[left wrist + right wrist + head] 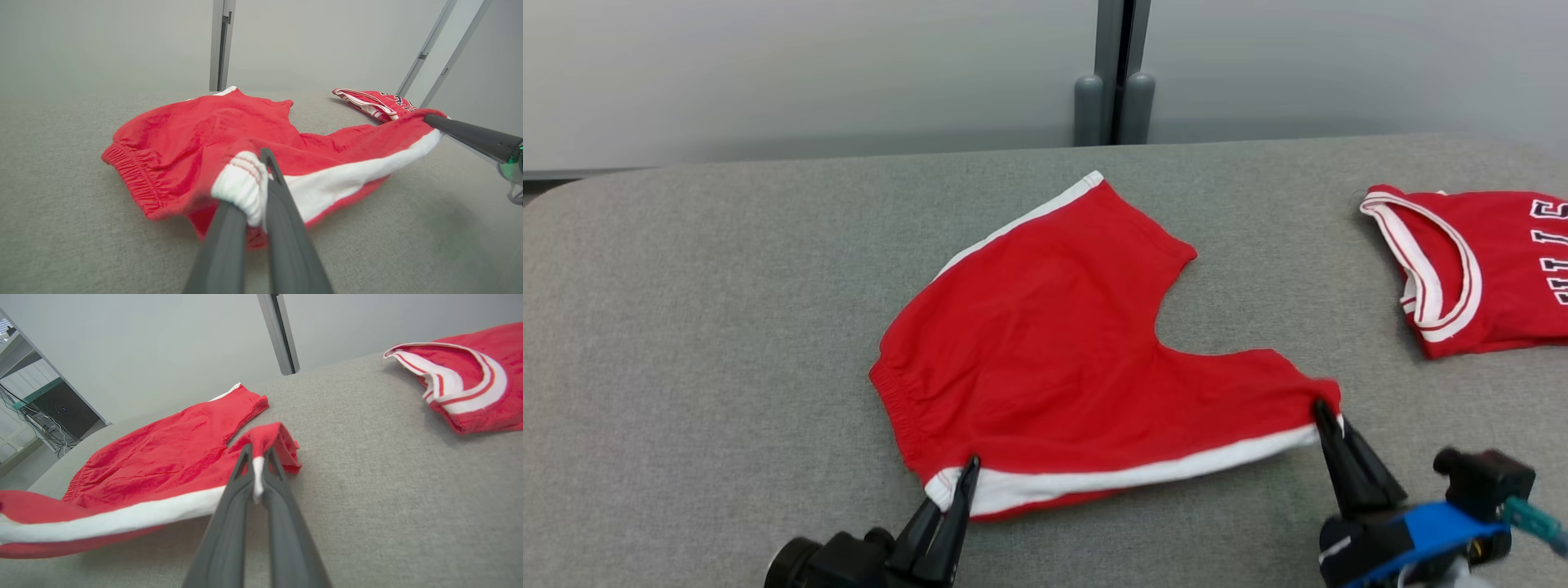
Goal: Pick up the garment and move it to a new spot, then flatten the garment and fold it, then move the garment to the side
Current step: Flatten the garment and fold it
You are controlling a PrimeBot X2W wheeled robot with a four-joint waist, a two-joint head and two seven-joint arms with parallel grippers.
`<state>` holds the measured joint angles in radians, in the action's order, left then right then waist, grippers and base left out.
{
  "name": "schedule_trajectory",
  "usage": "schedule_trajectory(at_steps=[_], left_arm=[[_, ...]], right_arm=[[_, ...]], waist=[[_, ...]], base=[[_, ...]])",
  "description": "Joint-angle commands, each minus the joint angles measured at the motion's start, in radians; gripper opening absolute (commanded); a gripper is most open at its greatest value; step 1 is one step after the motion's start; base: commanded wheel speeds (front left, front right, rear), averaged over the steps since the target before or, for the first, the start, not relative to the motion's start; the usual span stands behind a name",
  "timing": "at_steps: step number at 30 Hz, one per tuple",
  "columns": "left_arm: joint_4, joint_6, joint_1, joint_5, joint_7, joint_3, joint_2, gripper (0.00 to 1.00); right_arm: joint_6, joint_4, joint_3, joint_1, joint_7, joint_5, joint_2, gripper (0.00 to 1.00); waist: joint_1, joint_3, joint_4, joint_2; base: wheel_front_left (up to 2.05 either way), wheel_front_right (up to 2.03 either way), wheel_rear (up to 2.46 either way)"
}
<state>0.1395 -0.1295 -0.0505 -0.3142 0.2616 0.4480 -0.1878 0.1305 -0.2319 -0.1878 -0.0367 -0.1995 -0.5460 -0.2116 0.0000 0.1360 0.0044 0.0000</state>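
Shorts (1045,343) sit mid-frame on the counter (686,327), mostly spread out. My left pincer (970,467) is clamped on the waistband corner and my right pincer (1320,408) on the leg hem, both along the lower edge. Looks like flattening's nearly done; the fold and the side move are left.

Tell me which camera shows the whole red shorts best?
The head view: it looks down on the red shorts spread on the grey surface, both legs and waistband visible. The left wrist view foreshortens them beyond the left claw gripping the waistband; the right wrist view shows them slanted beyond the right claw gripping a leg hem.
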Motion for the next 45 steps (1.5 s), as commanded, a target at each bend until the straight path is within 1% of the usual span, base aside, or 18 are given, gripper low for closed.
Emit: schedule_trajectory(at_steps=[1, 5, 10, 17, 23, 27, 31, 35, 39, 40, 41, 42, 43, 44, 45], left_arm=[[0.0, -0.001, 0.03, -0.002, 0.004, -0.002, 0.001, 0.0], [0.003, -0.001, 0.092, -0.003, 0.004, 0.007, 0.007, 0.0], [0.028, -0.001, 0.184, -0.022, 0.004, 0.02, 0.014, 0.0], [0.07, -0.001, 0.308, -0.038, 0.004, 0.016, 0.026, 0.0], [0.108, -0.001, 0.4, -0.049, 0.004, 0.025, 0.049, 0.0], [0.124, -0.001, 0.443, -0.052, 0.004, 0.011, 0.061, 0.0], [0.138, -0.001, 0.477, -0.061, 0.004, -0.013, 0.08, 0.0], [0.151, -0.001, 0.5, -0.059, 0.004, -0.037, 0.093, 0.0], [0.174, -0.001, 0.526, -0.051, 0.004, -0.037, 0.105, 0.0], [0.187, -0.001, 0.537, -0.049, 0.004, -0.034, 0.111, 0.0], [0.196, -0.001, 0.541, -0.05, 0.004, -0.035, 0.113, 0.0], [0.204, -0.001, 0.546, -0.051, 0.004, -0.037, 0.116, 0.0], [0.211, -0.001, 0.551, -0.051, 0.004, -0.038, 0.118, 0.46], [0.215, -0.001, 0.553, -0.047, 0.004, -0.041, 0.12, 1.0], [0.22, -0.001, 0.553, -0.045, 0.004, -0.045, 0.122, 1.0]], right_arm=[[0.001, -0.005, 0.002, -0.035, 0.002, 0.006, -0.002, 0.0], [0.001, -0.045, -0.001, -0.145, 0.02, 0.002, -0.013, 0.0], [0.001, -0.132, -0.042, -0.314, 0.045, 0.004, -0.037, 0.0], [0.001, -0.287, -0.093, -0.557, 0.073, -0.011, -0.063, 0.0], [0.001, -0.435, -0.144, -0.751, 0.105, -0.021, -0.078, 0.0], [0.0, -0.537, -0.173, -0.862, 0.106, -0.037, -0.07, 0.0], [0.0, -0.625, -0.226, -0.96, 0.1, -0.026, -0.069, 0.0], [0.0, -0.699, -0.281, -1.033, 0.084, -0.019, -0.052, 0.0], [0.001, -0.78, -0.316, -1.086, 0.074, -0.025, -0.039, 0.0], [0.001, -0.809, -0.333, -1.108, 0.062, -0.03, -0.034, 0.02], [0.001, -0.818, -0.343, -1.115, 0.059, -0.034, -0.031, 0.49], [0.001, -0.828, -0.353, -1.12, 0.052, -0.039, -0.031, 1.0], [0.001, -0.838, -0.363, -1.121, 0.047, -0.041, -0.032, 1.0], [0.001, -0.844, -0.371, -1.122, 0.041, -0.048, -0.034, 1.0], [0.0, -0.849, -0.381, -1.12, 0.034, -0.053, -0.037, 1.0]], waist=[[0.0, 0.011, 0.009, 0.0], [0.0, 0.038, 0.032, 0.0], [0.0, 0.087, 0.063, 0.0], [0.0, 0.161, 0.111, 0.0], [0.0, 0.222, 0.156, 0.0], [0.0, 0.255, 0.176, 0.0], [0.0, 0.285, 0.191, 0.0], [0.0, 0.308, 0.199, 0.0], [0.0, 0.327, 0.206, 0.0], [0.0, 0.334, 0.208, 0.0], [0.0, 0.336, 0.209, 0.0], [0.0, 0.338, 0.209, 0.0], [0.0, 0.338, 0.209, 0.0], [0.0, 0.336, 0.208, 0.0], [0.0, 0.333, 0.207, 0.0]], base=[[0.0, 0.0, 0.0], [0.0, 0.0, 0.0], [0.0, 0.0, 0.0], [0.0, 0.0, 0.0], [0.0, 0.0, 0.0], [0.0, 0.0, 0.0], [0.0, 0.0, 0.0], [0.0, 0.0, 0.0], [0.0, 0.0, 0.0], [0.0, 0.0, 0.0], [0.0, 0.0, 0.0], [0.0, 0.0, 0.0], [0.0, 0.0, 0.0], [0.0, 0.0, 0.0], [0.0, 0.0, 0.0]])
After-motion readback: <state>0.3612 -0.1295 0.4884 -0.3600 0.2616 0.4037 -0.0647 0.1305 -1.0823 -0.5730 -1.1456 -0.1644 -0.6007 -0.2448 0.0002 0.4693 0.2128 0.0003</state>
